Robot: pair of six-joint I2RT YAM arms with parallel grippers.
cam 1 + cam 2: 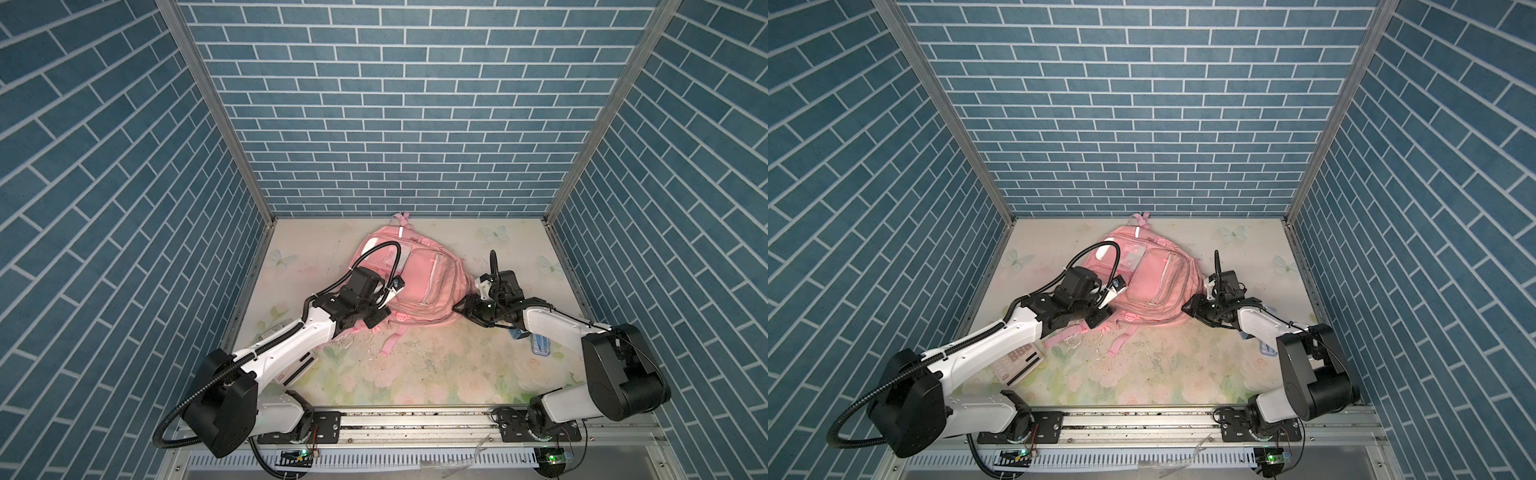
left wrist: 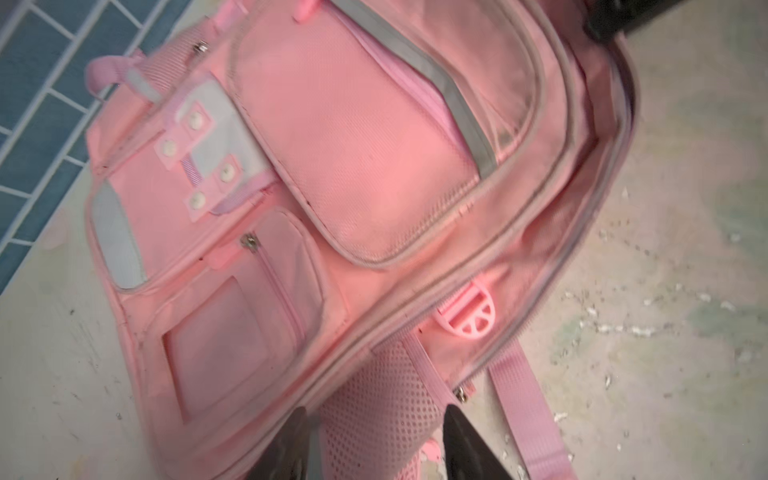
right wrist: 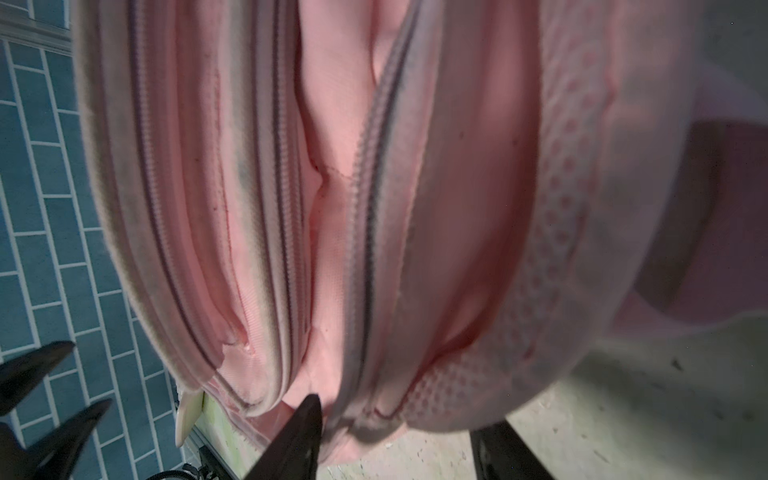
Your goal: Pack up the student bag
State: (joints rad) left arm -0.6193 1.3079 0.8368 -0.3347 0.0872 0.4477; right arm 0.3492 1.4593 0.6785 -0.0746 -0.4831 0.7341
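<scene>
The student bag (image 1: 419, 282) (image 1: 1154, 282) is a pink backpack that lies flat on the floral table, front pockets up. My left gripper (image 1: 380, 313) (image 1: 1102, 313) is at the bag's near left corner. In the left wrist view its fingers stand apart, open (image 2: 376, 415), with the bag's (image 2: 374, 166) mesh shoulder strap (image 2: 378, 399) between them. My right gripper (image 1: 459, 309) (image 1: 1187, 309) is at the bag's near right corner. In the right wrist view its jaws are apart (image 3: 403, 411) and straddle the bag's (image 3: 415, 208) zip edge and mesh back panel.
A calculator (image 1: 1017, 361) lies partly under my left arm. A blue case (image 1: 540, 347) (image 1: 1266, 349) lies under my right arm. Pink straps (image 1: 390, 345) trail toward the front edge. Blue brick walls close in the table on three sides.
</scene>
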